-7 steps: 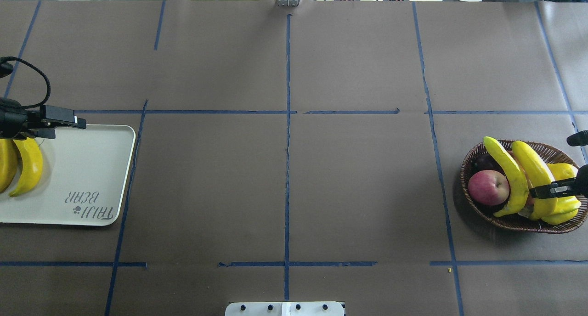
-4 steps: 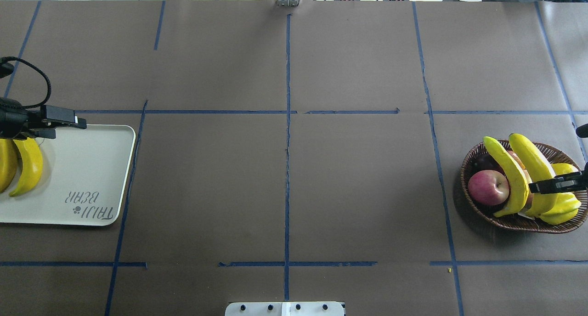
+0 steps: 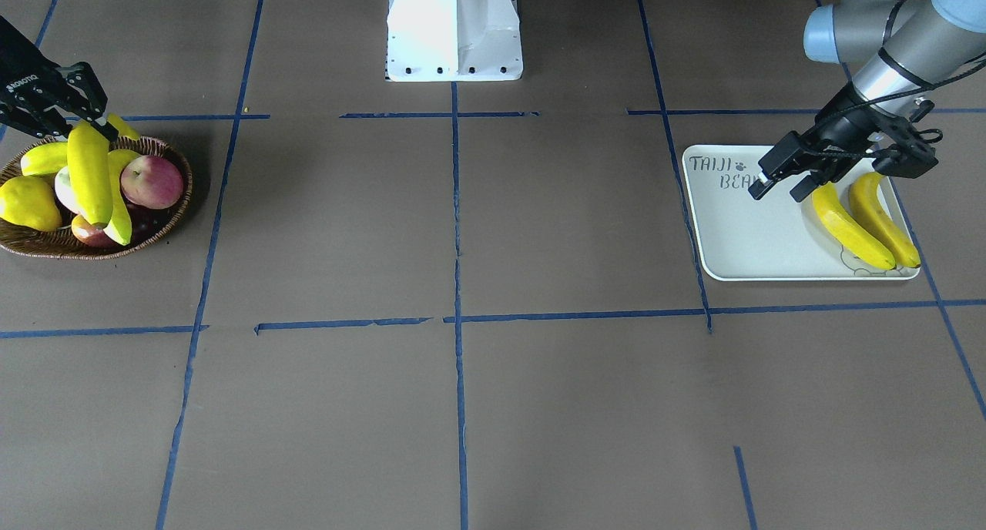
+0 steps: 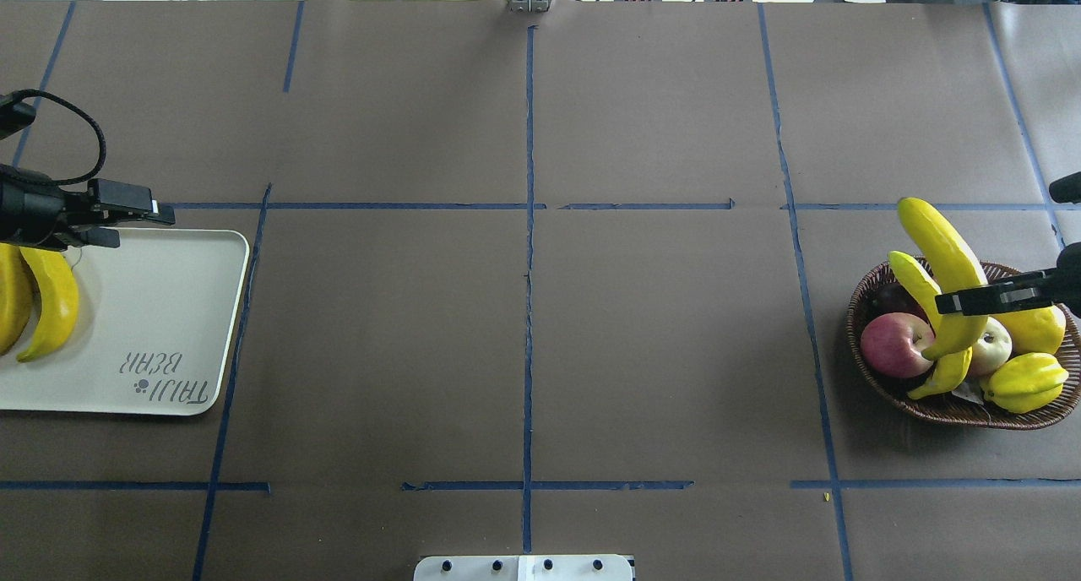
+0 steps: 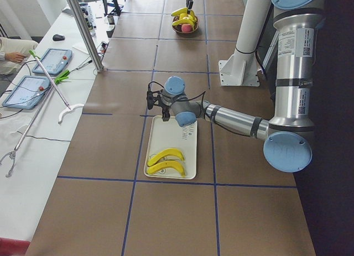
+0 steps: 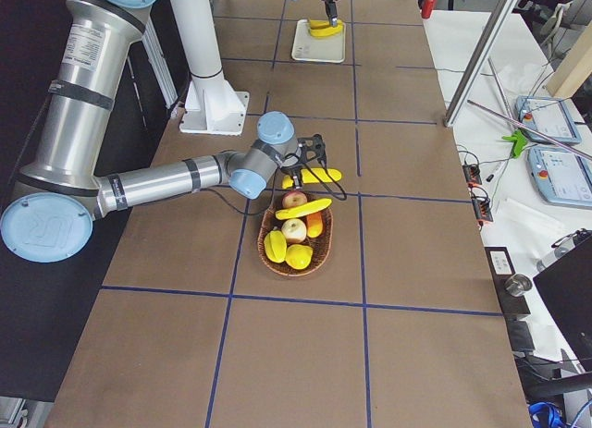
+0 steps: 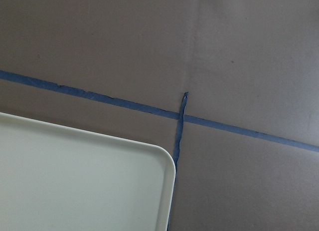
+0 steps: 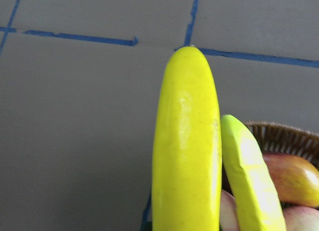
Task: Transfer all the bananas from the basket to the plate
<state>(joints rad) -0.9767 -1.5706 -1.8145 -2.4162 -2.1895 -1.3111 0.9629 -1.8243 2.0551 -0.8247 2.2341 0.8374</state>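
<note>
Overhead exterior shows the right end effector (image 4: pixel 954 301) pinching one banana (image 4: pixel 933 239) lifted above the basket (image 4: pixel 954 412), where another banana (image 4: pixel 908 279) lies. Two bananas (image 4: pixel 51 311) rest on the plate (image 4: pixel 169 311), with the left end effector (image 4: pixel 145 227) spread above its edge.

Open table (image 4: pixel 659 336) between basket (image 4: pixel 929 408) and plate (image 4: pixel 169 311); plate's lettered half free beside two bananas (image 4: pixel 52 311).

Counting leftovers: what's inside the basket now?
One banana, red apple, pale apple, round yellow fruit, ridged yellow fruit, dark fruit. The held banana and right gripper cover the middle; anything beneath is hidden.
</note>
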